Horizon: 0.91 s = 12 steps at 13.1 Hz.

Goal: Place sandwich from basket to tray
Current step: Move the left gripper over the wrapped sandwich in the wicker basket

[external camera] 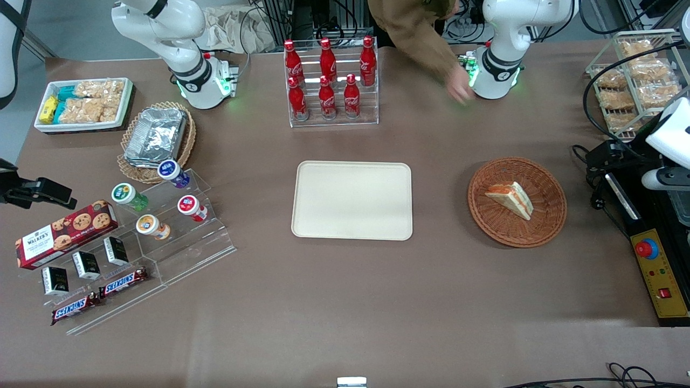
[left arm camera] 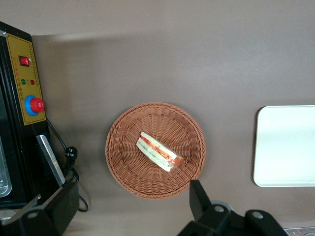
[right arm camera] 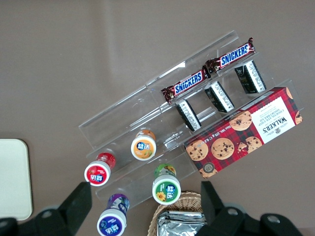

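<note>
The sandwich (external camera: 511,199), a pale bread wedge with orange-red and green filling, lies in the round reddish-brown wicker basket (external camera: 544,229) toward the working arm's end of the table. Both also show in the left wrist view: the sandwich (left arm camera: 158,151) in the basket (left arm camera: 125,167). The cream-beige tray (external camera: 352,200) lies flat and bare at the table's middle, and its end shows in the left wrist view (left arm camera: 285,146). My left gripper (left arm camera: 130,191) hangs high over the table just outside the basket's rim, farther from the front camera than the sandwich. It is open wide and holds nothing.
A black control box with a yellow panel (external camera: 660,275) and loose cables stands beside the basket. A rack of cola bottles (external camera: 330,81) stands farther back than the tray. A person's hand (external camera: 459,89) reaches onto the table by the arm's base. Snack shelves (external camera: 161,226) stand toward the parked arm's end.
</note>
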Tool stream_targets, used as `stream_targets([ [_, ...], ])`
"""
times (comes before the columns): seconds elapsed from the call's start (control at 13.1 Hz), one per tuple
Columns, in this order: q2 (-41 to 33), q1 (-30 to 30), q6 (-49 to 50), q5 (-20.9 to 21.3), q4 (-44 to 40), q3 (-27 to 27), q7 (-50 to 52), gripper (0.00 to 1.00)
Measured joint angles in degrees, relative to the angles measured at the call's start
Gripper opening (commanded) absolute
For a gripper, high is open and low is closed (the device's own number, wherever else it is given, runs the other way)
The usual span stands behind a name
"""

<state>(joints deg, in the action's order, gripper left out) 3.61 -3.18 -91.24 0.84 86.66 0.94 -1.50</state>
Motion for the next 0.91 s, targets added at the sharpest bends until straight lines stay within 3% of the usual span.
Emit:
stream_targets([
  [0.3,0.05,-0.16,0.0,-0.26,0.0,-0.14,2.73,1.0],
  [0.69,2.5,-0.78,0.04,-0.49,1.78,-3.93,36.46,1.0],
  [0.91,2.15,-0.85,-8.95,-0.37,13.3,-4.15,48.01,1.0],
])
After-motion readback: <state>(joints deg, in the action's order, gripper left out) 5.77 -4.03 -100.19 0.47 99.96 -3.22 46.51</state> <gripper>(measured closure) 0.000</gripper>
